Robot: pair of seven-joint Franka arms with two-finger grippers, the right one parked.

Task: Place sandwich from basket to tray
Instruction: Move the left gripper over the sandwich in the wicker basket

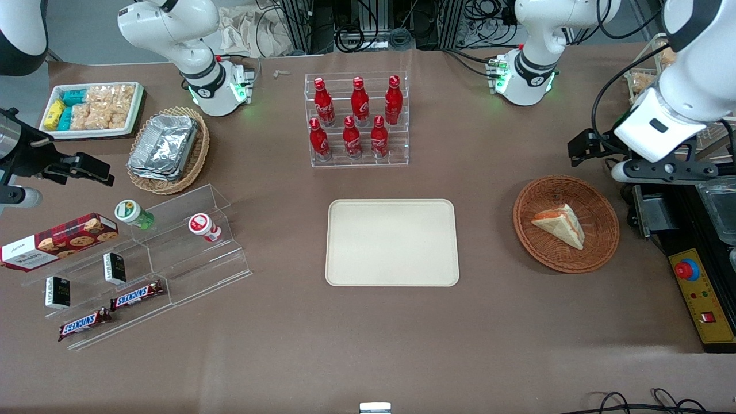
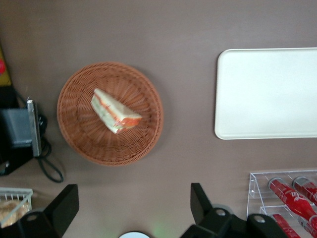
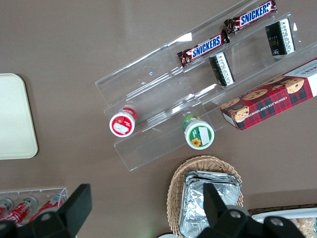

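Spread wide and empty, our black pincer (image 2: 133,208) hovers above the brown worktop (image 2: 148,29) near the round, reddish-brown woven wicker basket (image 2: 79,139) cradling the pale triangular sandwich (image 2: 115,111).

Brown table (image 1: 368,345); black cables (image 1: 368,29) tangled at its farthest edge.

Clear rack (image 1: 356,118) holds six red cola bottles (image 1: 352,137) upright in two rows. Toward the parked arm's end: tan wicker basket of foil containers (image 1: 164,146), white tray of snack packets (image 1: 92,108), stepped acrylic stand (image 1: 172,253) with two Snickers bars (image 1: 137,295), cookie box (image 1: 57,240)
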